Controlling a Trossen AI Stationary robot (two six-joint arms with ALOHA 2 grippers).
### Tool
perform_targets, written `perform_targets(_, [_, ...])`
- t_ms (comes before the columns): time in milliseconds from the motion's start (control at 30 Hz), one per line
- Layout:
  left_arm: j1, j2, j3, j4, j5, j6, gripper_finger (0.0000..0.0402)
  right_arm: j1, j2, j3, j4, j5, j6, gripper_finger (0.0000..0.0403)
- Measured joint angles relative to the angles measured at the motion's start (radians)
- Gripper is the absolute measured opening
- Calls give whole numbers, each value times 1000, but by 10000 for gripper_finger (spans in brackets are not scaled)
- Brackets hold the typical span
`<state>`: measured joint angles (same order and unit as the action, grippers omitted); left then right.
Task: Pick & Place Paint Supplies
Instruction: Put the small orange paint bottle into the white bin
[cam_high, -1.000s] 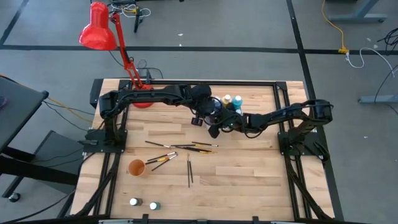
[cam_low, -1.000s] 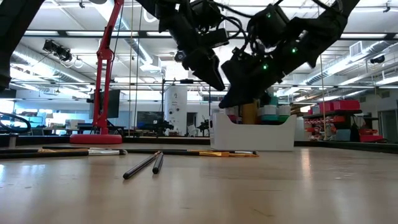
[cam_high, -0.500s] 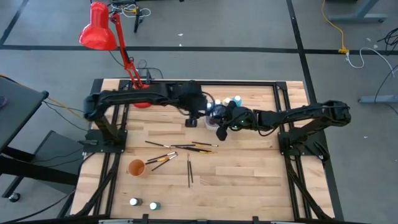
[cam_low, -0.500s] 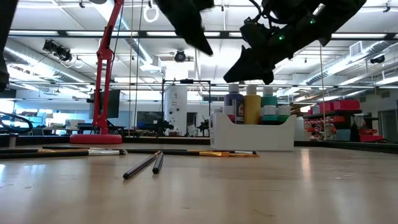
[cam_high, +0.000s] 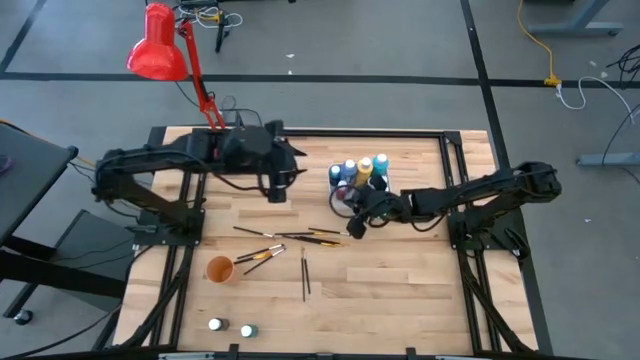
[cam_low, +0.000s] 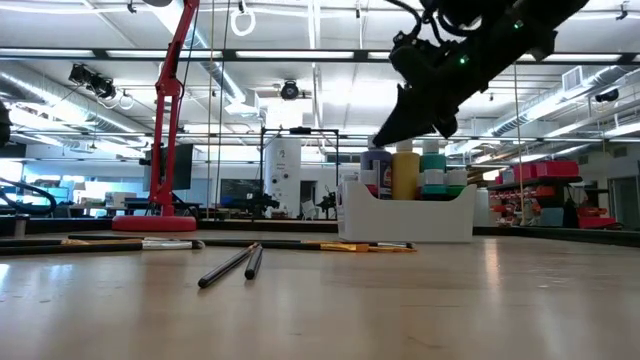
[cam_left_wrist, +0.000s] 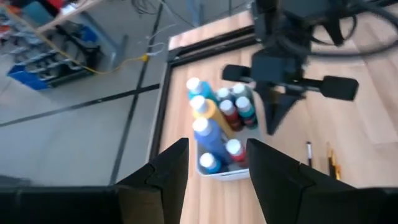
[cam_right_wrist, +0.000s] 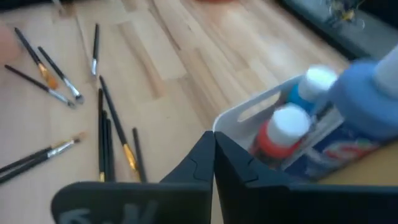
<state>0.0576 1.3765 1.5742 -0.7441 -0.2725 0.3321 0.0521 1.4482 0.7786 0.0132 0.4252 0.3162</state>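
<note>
Several paint bottles (cam_high: 358, 170) stand upright in the white tray (cam_low: 405, 218) on the far right part of the table. Thin paintbrushes (cam_high: 290, 236) lie flat on the wood in the middle. Two small white-capped bottles (cam_high: 230, 327) stand at the near edge. My left gripper (cam_high: 275, 190) hangs open and empty, high over the table, left of the tray. My right gripper (cam_high: 352, 229) is shut with nothing in it, just on the near side of the tray and above the table; in the low view it (cam_low: 383, 140) hangs above the tray's left end.
An orange cup (cam_high: 219, 269) stands near the brushes on the left. A red desk lamp (cam_high: 160, 45) rises from the far left corner. Black frame rails (cam_high: 300, 133) run along the table's edges. Bare wood lies at the near right.
My left gripper has risen and drawn back from the tray toward the table's left, staying open. My right gripper has lifted a little and shifted slightly toward the near edge beside the tray. With the left arm off it, more of the tray's bottles now show.
</note>
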Motion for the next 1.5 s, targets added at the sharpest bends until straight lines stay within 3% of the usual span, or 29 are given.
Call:
perform_targets(267, [-1,-30,-1,-46,-28,-26,171,-5,135,183,-297,111,67,2])
perform_targets(400, [-1,-18,0,-54,-27,-22,171,-46,190,278,-418,49,137,1])
perform_targets(700, [-1,-12,-9,-77,-27,-22,171,-110,303,308,-453,-93,167,1])
perform_targets(1100, [0,-13,-9,-74,-27,-3,171,-193,321,308,-383,-99,101,0])
perform_targets(1500, [0,-13,-9,-75,-27,-3,171,-202,320,308,-346,-124,42,0])
